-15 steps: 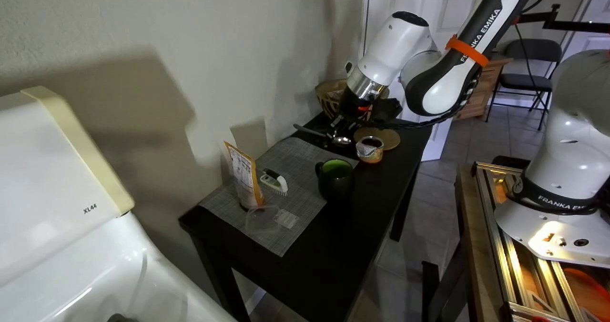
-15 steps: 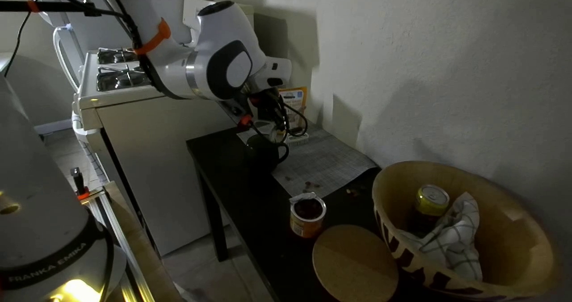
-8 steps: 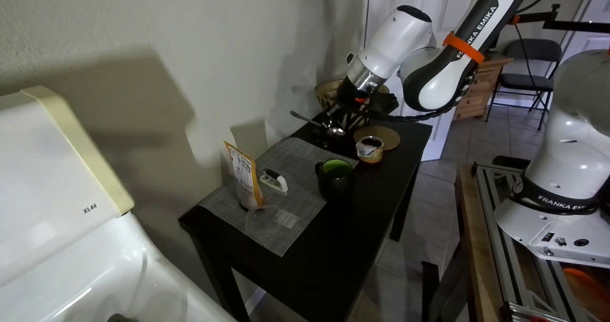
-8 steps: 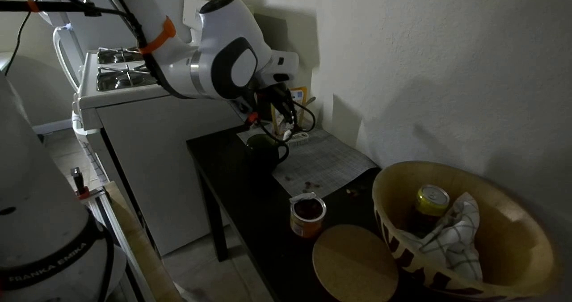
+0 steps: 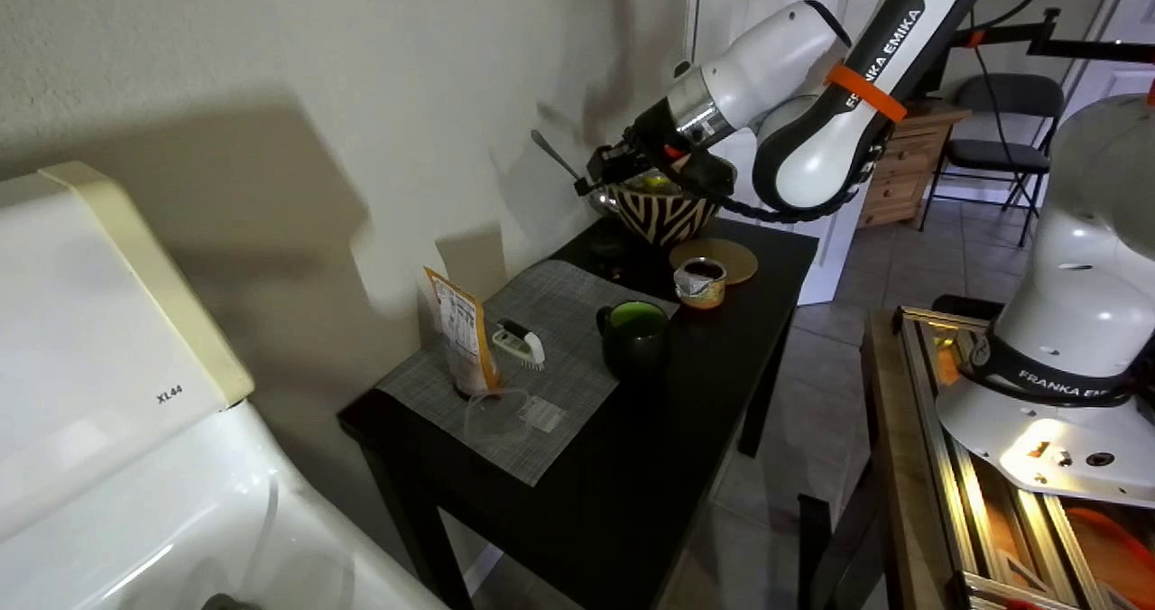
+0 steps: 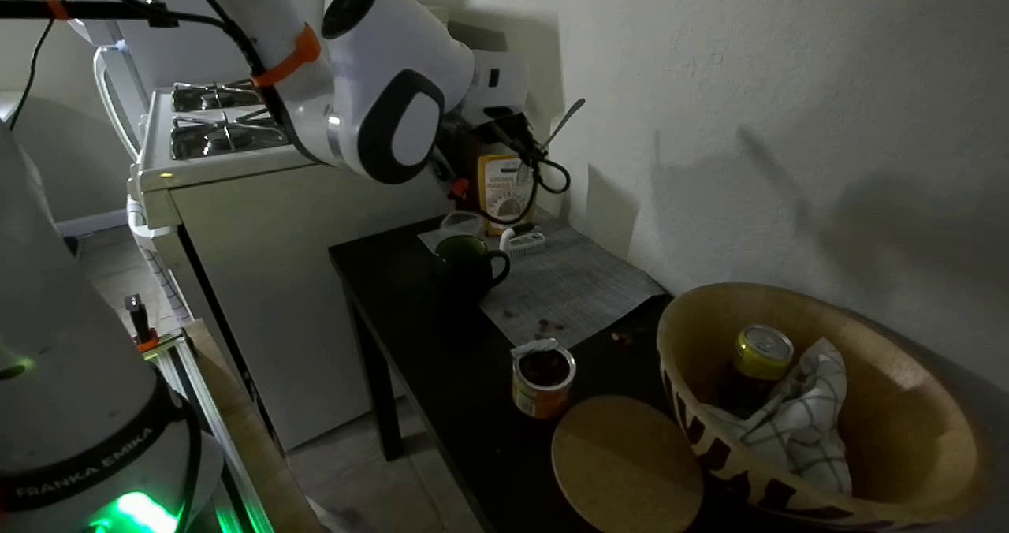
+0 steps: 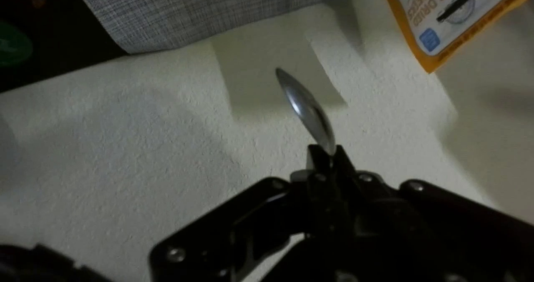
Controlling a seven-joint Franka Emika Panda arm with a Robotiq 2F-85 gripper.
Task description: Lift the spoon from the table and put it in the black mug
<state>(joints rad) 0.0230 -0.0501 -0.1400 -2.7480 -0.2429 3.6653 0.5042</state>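
The fingers are clenched on the spoon, apparently near the neck, with its bowl dipping below the grip and its handle slanting up toward the wall. It hangs clear of the bench, so I'd judge the lift done and the carry ahead. The black mug stands upright on the bench, by the edge of the grey placemat, well apart from the spoon; its dark base melts into the dark surface, so I can't tell whether any of it rests on the placemat.

What worries me is that slant. With so much handle sticking out from a small pinch, a jolt could make the spoon pivot or slip. Brought down at this tilt, the bowl might strike the mug's rim instead of dropping into its green mouth, and a hard push there would tip or slide the mug. The handle, swung round too low, could knock over the orange-edged snack pouch, and the uncovered tin could spill if anything bumped it. The slack black cable under the arm might snag on the mug's handle. And if the fingers let go too soon, the handle's weight could lever the spoon out over the rim.
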